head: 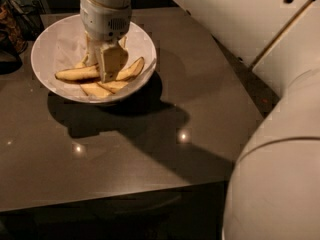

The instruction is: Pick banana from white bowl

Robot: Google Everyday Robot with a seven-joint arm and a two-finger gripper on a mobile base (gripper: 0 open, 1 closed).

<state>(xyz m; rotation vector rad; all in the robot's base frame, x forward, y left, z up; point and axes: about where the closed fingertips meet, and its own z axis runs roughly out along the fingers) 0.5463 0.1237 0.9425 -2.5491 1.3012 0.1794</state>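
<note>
The white bowl (pixel 50 49) stands on the dark table at the far left and is lined with white paper. Several pale yellow bananas lie in it. The longest banana (pixel 75 74) is held up over the bowl's middle, and its right end is hidden behind the gripper. A shorter banana (pixel 132 68) points towards the right rim, and another (pixel 106 87) lies at the front. My gripper (pixel 104 64) reaches straight down into the bowl and holds the long banana near its right end.
The dark brown table (pixel 150 149) stretches to the front and right of the bowl. My white arm (pixel 250 29) and its large body (pixel 280 184) fill the right side. Dark cluttered items (pixel 12 24) stand at the table's far left edge.
</note>
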